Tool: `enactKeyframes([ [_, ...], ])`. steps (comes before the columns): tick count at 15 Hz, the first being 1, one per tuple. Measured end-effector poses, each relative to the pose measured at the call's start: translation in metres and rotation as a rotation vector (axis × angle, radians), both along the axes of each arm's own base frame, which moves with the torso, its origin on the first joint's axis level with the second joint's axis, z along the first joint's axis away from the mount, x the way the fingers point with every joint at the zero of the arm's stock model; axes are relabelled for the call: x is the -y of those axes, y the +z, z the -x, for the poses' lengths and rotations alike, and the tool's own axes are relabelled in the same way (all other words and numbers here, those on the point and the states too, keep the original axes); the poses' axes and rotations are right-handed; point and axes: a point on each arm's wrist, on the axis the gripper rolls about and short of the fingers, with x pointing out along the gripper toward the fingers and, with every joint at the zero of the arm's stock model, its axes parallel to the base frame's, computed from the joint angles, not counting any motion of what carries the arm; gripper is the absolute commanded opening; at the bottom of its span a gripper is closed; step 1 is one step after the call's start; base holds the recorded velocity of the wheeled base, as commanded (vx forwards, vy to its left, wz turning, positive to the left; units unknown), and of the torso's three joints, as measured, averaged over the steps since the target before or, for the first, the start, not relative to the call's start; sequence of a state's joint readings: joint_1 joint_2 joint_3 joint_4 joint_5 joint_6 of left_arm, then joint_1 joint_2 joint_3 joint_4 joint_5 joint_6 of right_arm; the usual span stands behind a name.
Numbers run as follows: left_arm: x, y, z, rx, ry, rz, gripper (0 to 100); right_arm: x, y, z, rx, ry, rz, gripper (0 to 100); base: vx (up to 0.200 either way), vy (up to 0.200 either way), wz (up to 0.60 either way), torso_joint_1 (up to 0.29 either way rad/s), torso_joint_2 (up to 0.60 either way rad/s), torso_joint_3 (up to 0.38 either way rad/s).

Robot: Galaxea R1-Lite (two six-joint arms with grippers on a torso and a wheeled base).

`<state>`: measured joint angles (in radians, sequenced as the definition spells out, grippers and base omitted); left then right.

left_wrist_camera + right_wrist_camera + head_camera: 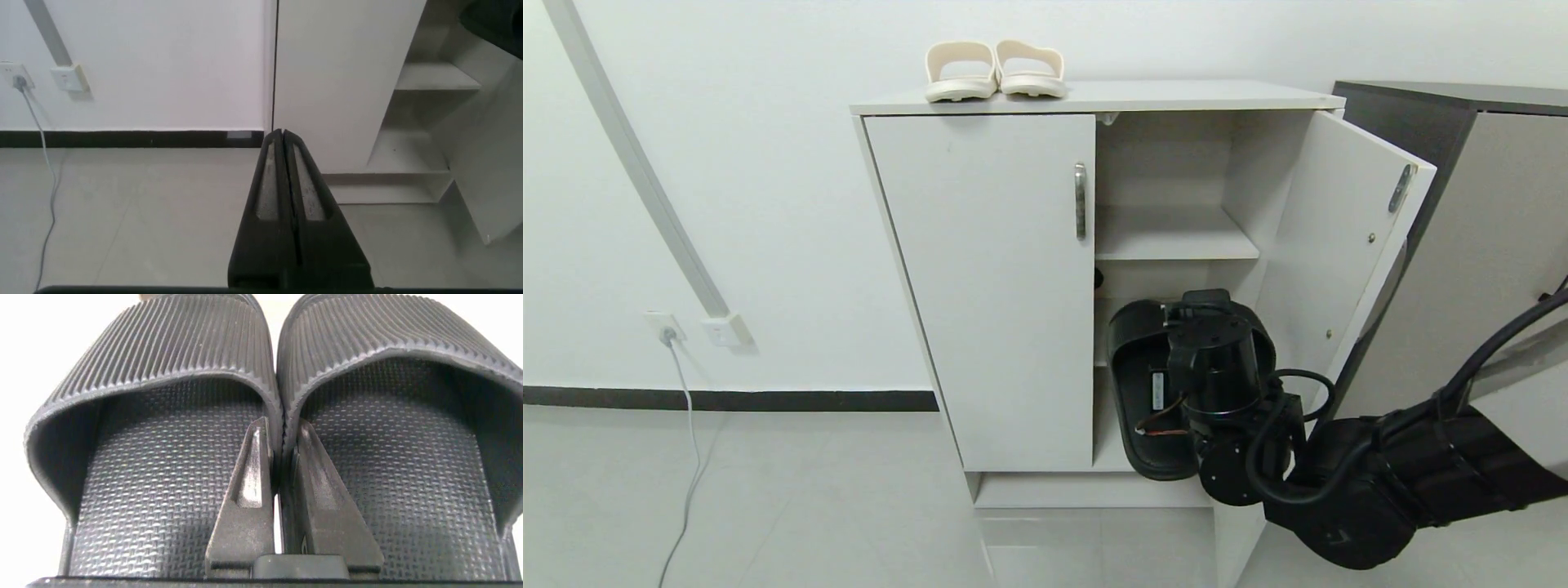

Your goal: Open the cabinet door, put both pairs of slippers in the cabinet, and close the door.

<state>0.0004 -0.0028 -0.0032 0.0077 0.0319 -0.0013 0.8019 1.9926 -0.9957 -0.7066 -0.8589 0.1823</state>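
1. The left gripper (283, 140) hangs back from the cabinet (1094, 96); its fingers are pressed together on nothing.
2. The right gripper (282, 437) is nearly closed, pinching the touching inner edges of the black slippers (1145, 384); the pair sits tilted at the mouth of the lower compartment, below the shelf (1176, 237); I cannot tell whether it rests on anything.
3. The right door (1339, 237) is swung wide and the left door (980, 286) is shut; opening looks done.
4. The cream slippers (995, 72) lie side by side on the cabinet top; by my reading, the first pair is not yet released, and the second pair and the door closing remain.
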Motion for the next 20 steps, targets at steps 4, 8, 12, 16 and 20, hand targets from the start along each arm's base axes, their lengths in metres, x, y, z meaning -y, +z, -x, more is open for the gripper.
enactKeyframes([
  [4,0.000,0.000,0.000,0.000,0.001,0.000,0,0.008,-0.006,0.001,-0.019,-0.020,0.023,0,0.000,0.000,0.00,0.000,0.00,0.000],
  [8,0.000,0.000,0.000,0.000,0.001,0.000,0,0.016,-0.005,0.003,-0.036,-0.034,0.041,0,0.000,0.000,0.00,0.000,0.00,0.000],
  [12,0.000,0.000,0.000,0.000,0.001,0.000,0,0.022,-0.001,0.005,-0.044,-0.043,0.049,0,0.000,0.000,0.00,0.000,0.00,0.000],
  [16,0.000,0.000,0.000,-0.001,0.000,0.000,0,0.027,-0.002,0.004,-0.049,-0.055,0.054,0,0.000,0.000,0.00,0.000,0.00,0.000],
  [20,0.000,0.000,0.000,-0.001,0.001,0.000,0,0.032,-0.003,0.003,-0.058,-0.097,0.076,0,0.000,0.000,0.00,0.000,0.00,0.000],
])
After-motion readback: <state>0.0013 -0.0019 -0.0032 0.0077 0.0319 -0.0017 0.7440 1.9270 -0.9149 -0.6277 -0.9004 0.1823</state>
